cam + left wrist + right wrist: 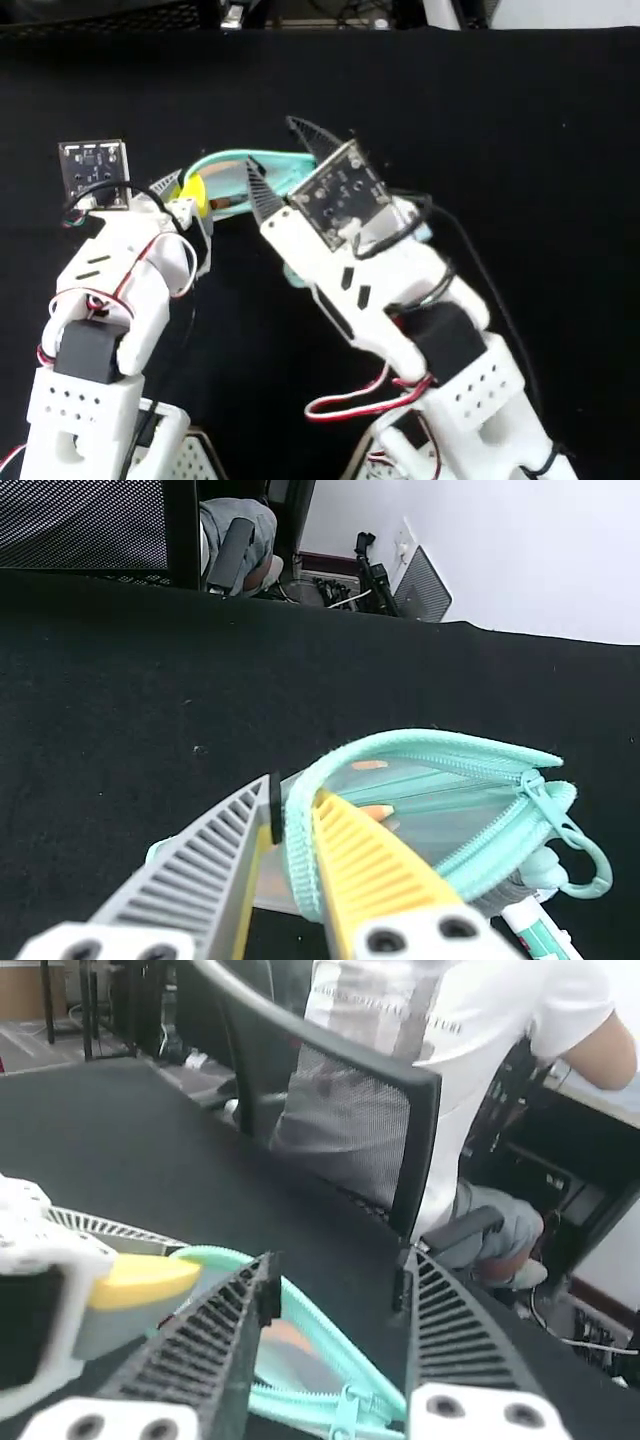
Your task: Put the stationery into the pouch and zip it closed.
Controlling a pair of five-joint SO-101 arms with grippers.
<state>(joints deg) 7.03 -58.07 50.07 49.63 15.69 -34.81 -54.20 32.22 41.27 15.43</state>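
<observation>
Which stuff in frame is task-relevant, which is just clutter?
Job: mint-green zip pouch, orange-tipped pencil inside it, white tube beside it, left gripper clamping its rim, open right gripper.
Clutter: black mesh office chair, floor cables.

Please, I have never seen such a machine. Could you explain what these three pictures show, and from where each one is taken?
These are two small robot arms at a black table. One picture looks down from above; the other two come from a camera on each arm's wrist. Held above the table is a mint pouch, unzipped, with what look like pencils inside. The left gripper, partly yellow, is closed on the pouch's rim. The right gripper, black, is open over the pouch and holds nothing.
</observation>
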